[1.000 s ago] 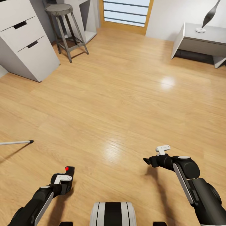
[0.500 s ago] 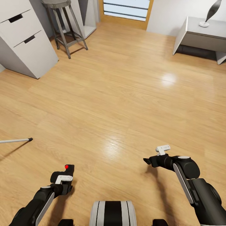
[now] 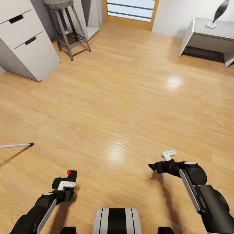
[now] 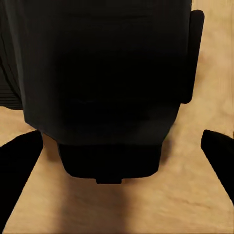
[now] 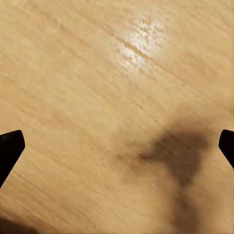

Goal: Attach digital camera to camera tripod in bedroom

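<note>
My left gripper [image 3: 66, 182] is shut on the digital camera [image 3: 69, 176], a small black box with a red dot on top, and holds it low over the wood floor at the lower left. In the left wrist view the black camera body [image 4: 105, 73] looms large between the two dark fingertips [image 4: 19, 158]. One silver leg of the camera tripod [image 3: 16, 145], tipped with a black foot, lies or reaches in from the left edge; the rest of it is out of view. My right gripper [image 3: 152, 167] hangs open and empty over the floor [image 5: 117, 73].
A grey drawer unit [image 3: 26, 42] stands at the far left with a metal stool [image 3: 66, 26] beside it. A low grey cabinet [image 3: 208, 39] carrying a sculpture [image 3: 217, 14] sits far right. A wood-framed door [image 3: 130, 13] is at the back. Open floor lies between.
The head view shifted a little a second ago, so the furniture sits higher in the picture. Since half a second ago nothing has moved; the camera stays in my left gripper.
</note>
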{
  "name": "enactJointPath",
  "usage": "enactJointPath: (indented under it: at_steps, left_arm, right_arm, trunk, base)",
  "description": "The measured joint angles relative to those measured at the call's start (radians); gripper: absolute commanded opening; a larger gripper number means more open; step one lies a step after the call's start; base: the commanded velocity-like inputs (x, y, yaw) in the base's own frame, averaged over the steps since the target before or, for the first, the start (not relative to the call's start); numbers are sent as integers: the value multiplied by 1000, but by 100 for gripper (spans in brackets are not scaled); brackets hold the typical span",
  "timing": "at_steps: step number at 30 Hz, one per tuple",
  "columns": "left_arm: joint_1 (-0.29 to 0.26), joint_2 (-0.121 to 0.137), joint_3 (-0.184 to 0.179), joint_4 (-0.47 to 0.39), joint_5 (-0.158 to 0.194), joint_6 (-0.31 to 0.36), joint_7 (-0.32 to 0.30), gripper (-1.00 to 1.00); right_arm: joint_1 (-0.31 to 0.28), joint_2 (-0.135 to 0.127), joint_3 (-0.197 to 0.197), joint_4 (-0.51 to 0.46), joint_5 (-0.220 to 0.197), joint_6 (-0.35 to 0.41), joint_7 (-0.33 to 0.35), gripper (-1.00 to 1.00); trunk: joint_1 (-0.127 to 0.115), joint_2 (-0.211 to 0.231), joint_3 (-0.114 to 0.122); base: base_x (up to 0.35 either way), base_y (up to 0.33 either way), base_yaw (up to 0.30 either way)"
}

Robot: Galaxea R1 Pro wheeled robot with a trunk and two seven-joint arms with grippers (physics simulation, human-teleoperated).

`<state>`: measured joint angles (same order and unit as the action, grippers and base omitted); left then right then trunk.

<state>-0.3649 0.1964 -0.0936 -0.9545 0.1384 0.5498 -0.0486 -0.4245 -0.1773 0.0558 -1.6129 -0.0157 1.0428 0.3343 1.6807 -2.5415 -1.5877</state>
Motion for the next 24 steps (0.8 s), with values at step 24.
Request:
enactJointPath:
  at_steps: [24]
  left_arm:
    - [0,0,0,0,5,-38,-5,-100]
  right_arm:
    - [1,0,0,0,0,0,0,100]
  trunk:
    - [0,0,0]
  base:
    - [0,0,0]
